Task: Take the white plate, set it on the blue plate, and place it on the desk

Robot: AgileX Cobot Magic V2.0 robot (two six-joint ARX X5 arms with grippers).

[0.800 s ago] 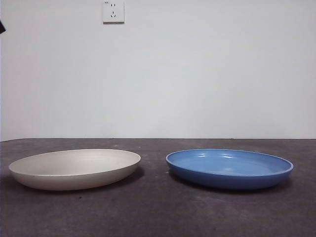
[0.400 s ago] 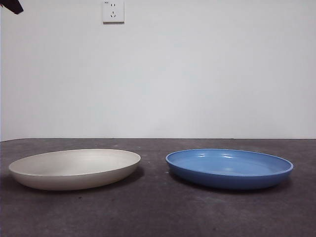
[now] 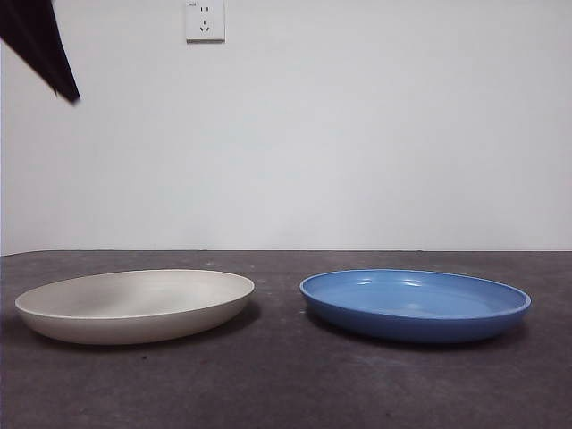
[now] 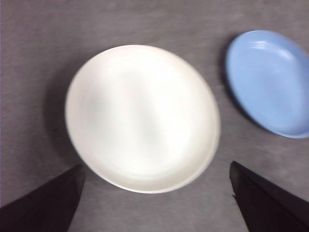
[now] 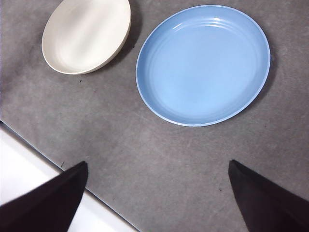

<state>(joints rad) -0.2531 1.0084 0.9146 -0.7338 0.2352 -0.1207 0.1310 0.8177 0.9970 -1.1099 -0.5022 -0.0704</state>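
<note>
The approach step is judged under way: the left gripper [image 4: 154, 203], jaws spread wide and empty, is held above the white plate [image 4: 142, 118], which lies on the desk [image 3: 286, 384] beside the blue plate [image 3: 416, 306]; a descent onto its rim is needed next.

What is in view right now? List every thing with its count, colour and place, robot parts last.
white plate: one, cream-white, on the desk, beside the blue plate and apart from it.
blue plate: one, glossy blue, on the desk, empty.
desk: one, dark grey, under both plates.
wall socket: one, white, high on the wall behind.
left pincer: one, black, open, above the white plate, not touching it; its arm shows as a dark tip at the front view's top corner.
right pincer: one, black, open, high over the desk near the blue plate.
</note>
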